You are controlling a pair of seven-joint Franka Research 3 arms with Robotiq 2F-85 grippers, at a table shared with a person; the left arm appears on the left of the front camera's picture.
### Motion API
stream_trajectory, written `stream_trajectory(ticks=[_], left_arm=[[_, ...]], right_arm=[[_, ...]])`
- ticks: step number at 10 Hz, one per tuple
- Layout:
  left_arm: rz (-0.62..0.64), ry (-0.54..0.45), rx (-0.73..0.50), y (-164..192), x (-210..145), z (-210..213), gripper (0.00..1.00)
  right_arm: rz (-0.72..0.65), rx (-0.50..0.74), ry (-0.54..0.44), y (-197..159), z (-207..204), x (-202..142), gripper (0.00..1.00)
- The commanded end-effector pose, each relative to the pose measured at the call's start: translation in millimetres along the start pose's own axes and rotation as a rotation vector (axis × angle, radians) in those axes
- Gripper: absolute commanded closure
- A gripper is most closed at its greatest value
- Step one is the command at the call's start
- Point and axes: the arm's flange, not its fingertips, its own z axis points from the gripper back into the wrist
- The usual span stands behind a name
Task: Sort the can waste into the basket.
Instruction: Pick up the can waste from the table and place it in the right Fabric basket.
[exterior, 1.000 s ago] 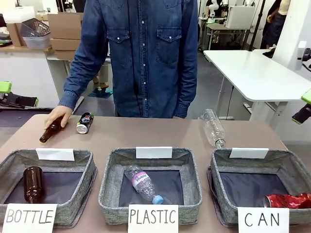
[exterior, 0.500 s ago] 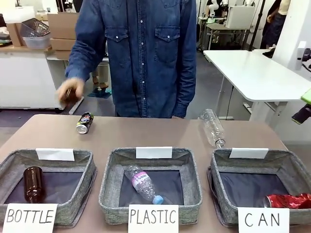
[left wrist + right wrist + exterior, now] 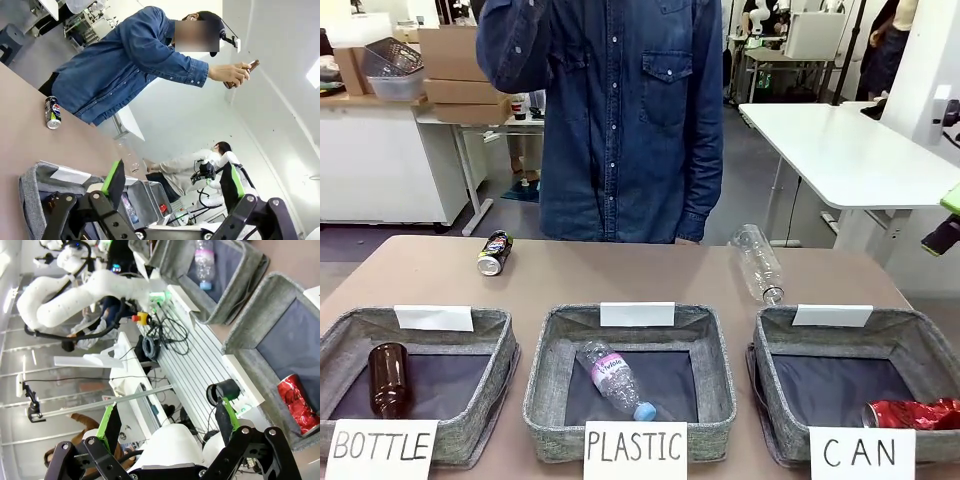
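A dark can point(image 3: 494, 253) with silver ends lies on its side on the far left of the table, also seen in the left wrist view point(image 3: 52, 112). A crushed red can point(image 3: 915, 413) lies in the front right corner of the grey basket point(image 3: 775, 345) signed "CAN", and shows in the right wrist view point(image 3: 299, 405) inside that basket point(image 3: 265, 305). My left gripper point(image 3: 173, 180) is open and holds nothing, raised well back from the dark can. My right gripper point(image 3: 166, 422) is open too, high above and beside the CAN basket.
A person stands at the far side holding a brown bottle point(image 3: 240, 75) up in one hand. A clear plastic bottle point(image 3: 757, 262) lies on the table behind the CAN basket. The PLASTIC basket point(image 3: 545, 380) holds a bottle, and the BOTTLE basket point(image 3: 340, 330) holds a brown one.
The person's hand has lifted a brown bottle off the table next to the dark can and raised it high. Cans, baskets and my right gripper stay as they were, but my left gripper has moved and turned.
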Motion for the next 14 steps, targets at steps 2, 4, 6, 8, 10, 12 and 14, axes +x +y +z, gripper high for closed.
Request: stream_trajectory(ticks=[2, 4, 6, 8, 10, 12, 14], left_arm=[[-0.007, 0.013, 0.001, -0.9, 1.9, -5.2, 0.00], [-0.007, 0.013, 0.001, -0.9, 1.9, -5.2, 0.00], [-0.007, 0.013, 0.001, -0.9, 1.9, -5.2, 0.00], [-0.007, 0.013, 0.001, -0.9, 1.9, -5.2, 0.00], [-0.007, 0.013, 0.001, -0.9, 1.9, -5.2, 0.00], [-0.007, 0.013, 0.001, -0.9, 1.9, -5.2, 0.00], [0.002, 0.013, 0.000, 0.7, 0.6, -4.1, 0.00]], right_arm=[[0.017, -0.009, 0.013, -1.4, 2.2, -3.0, 0.00], [0.017, -0.009, 0.013, -1.4, 2.2, -3.0, 0.00], [0.017, -0.009, 0.013, -1.4, 2.2, -3.0, 0.00], [0.017, -0.009, 0.013, -1.4, 2.2, -3.0, 0.00], [0.017, -0.009, 0.013, -1.4, 2.2, -3.0, 0.00], [0.017, -0.009, 0.013, -1.4, 2.2, -3.0, 0.00], [0.017, -0.009, 0.013, -1.4, 2.2, -3.0, 0.00]])
